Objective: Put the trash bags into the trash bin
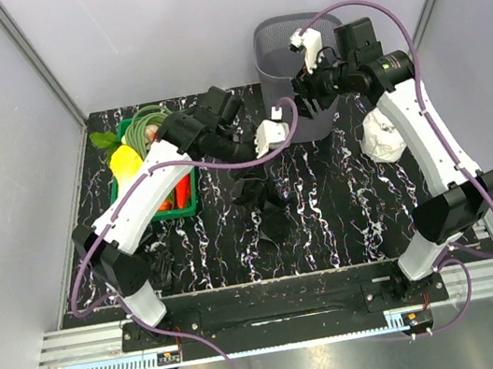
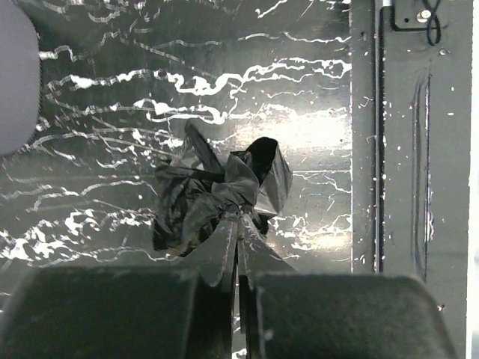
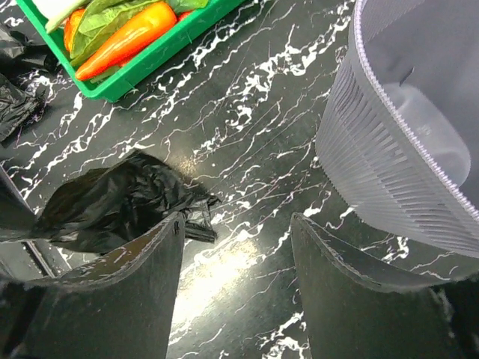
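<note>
Left wrist view is showing the left gripper (image 2: 238, 222) clamping its jaws together on one crumpled trash bag (image 2: 209, 196), which is bulging just ahead of the fingertips. The right gripper (image 3: 238, 224) is hanging with its jaws apart and nothing between them. One grey trash bin (image 3: 404, 142) is standing just outside its right finger, one black bag (image 3: 112, 202) is showing just outside its left, and one green crate (image 3: 153, 63) is sitting farther ahead to the left.

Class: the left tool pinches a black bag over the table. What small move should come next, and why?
Probably swing the left tool toward the trash bin: it is shut on a crumpled trash bag that is not yet over the rim, and the bin stands farther back and to the right.
</note>
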